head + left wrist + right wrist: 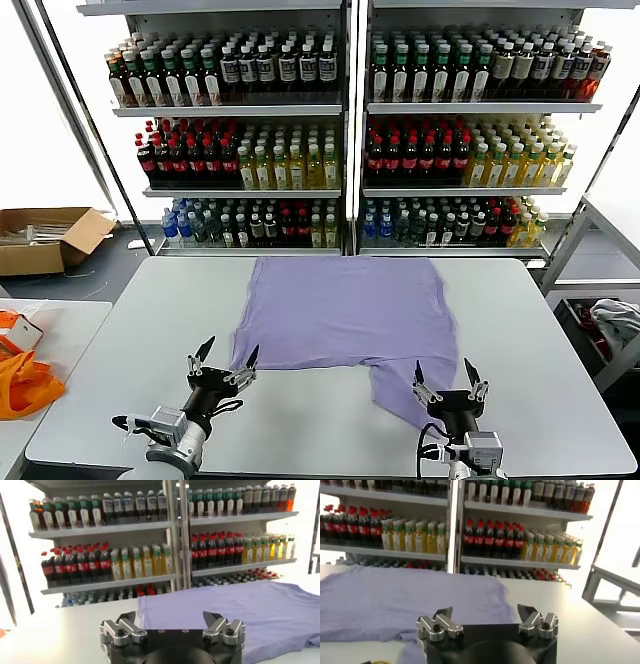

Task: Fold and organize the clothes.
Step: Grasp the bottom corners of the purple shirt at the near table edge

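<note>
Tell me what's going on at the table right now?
A lavender T-shirt lies spread on the grey table, one sleeve hanging toward the near edge. The left gripper sits at the shirt's near-left corner and the right gripper by the trailing sleeve, both with jaws open. Neither holds the shirt; no fold is made yet.

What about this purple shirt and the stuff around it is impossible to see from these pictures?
- Lavender short-sleeved T-shirt: any front print is not visible in the head view.
- Orange bag: cut off by the head view's left edge.
- Shelf bottles: labels too small to read.
</note>
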`<action>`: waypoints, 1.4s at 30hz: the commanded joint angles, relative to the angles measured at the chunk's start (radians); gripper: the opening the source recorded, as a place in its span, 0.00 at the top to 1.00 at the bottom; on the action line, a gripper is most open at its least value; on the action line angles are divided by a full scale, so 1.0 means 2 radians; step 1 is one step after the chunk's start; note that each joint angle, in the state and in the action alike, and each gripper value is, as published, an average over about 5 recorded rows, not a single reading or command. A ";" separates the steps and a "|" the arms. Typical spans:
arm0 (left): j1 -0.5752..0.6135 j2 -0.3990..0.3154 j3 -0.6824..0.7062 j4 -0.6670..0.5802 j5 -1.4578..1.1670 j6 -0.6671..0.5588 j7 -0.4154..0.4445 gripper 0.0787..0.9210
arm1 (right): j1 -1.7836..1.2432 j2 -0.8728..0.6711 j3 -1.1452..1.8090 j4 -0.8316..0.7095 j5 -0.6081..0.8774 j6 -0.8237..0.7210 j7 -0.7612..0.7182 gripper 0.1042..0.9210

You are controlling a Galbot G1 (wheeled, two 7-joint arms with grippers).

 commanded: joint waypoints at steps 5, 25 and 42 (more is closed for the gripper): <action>-0.024 0.006 -0.002 0.015 -0.033 0.051 -0.002 0.12 | -0.006 0.003 -0.013 -0.007 0.018 -0.020 0.017 0.12; -0.044 0.010 0.007 0.070 -0.021 0.057 -0.003 0.12 | -0.014 0.027 -0.026 -0.025 0.009 -0.018 0.029 0.12; -0.054 0.011 0.011 0.086 -0.023 0.054 -0.001 0.12 | -0.023 0.037 -0.025 -0.026 0.020 -0.018 0.035 0.12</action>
